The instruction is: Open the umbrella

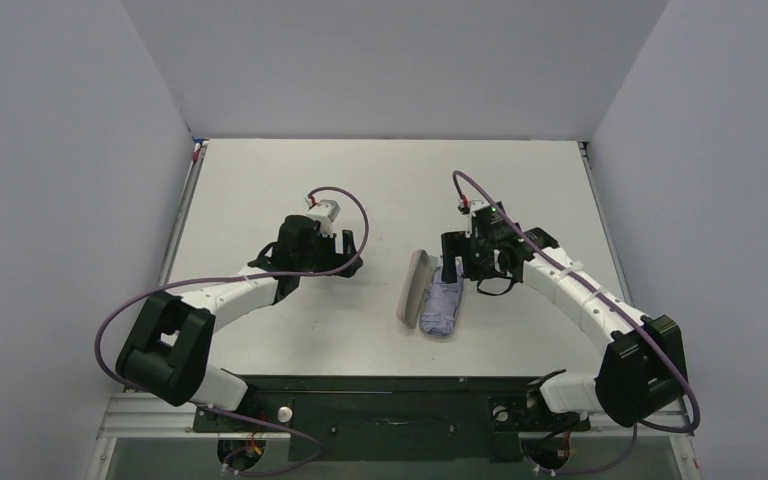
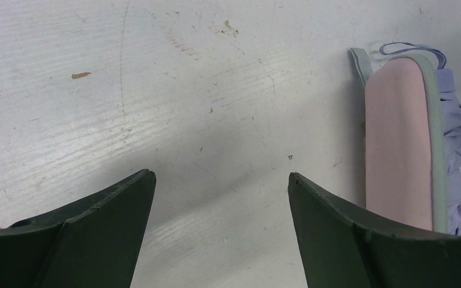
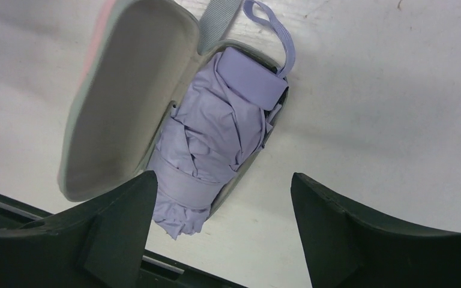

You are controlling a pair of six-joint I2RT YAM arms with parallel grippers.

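Note:
The umbrella [image 1: 442, 305] is folded into a short lilac bundle and lies on the white table in the lower half of an open clamshell case. The case's lid [image 1: 412, 287], pink outside and grey inside, stands open on its left. In the right wrist view the umbrella [image 3: 216, 138] shows its wrap band, lilac handle [image 3: 255, 78] and strap loop [image 3: 273, 27], with the lid [image 3: 126, 102] beside it. My right gripper [image 3: 223, 175] is open and empty just above the umbrella's far end [image 1: 455, 262]. My left gripper [image 2: 222, 175] is open and empty over bare table, left of the case [image 2: 399, 138].
The white table [image 1: 310, 170] is walled by grey panels on the left, back and right. The black base rail [image 1: 390, 400] runs along the near edge, just past the umbrella's near end. A grey fabric tab [image 2: 360, 63] sticks out of the case's far end.

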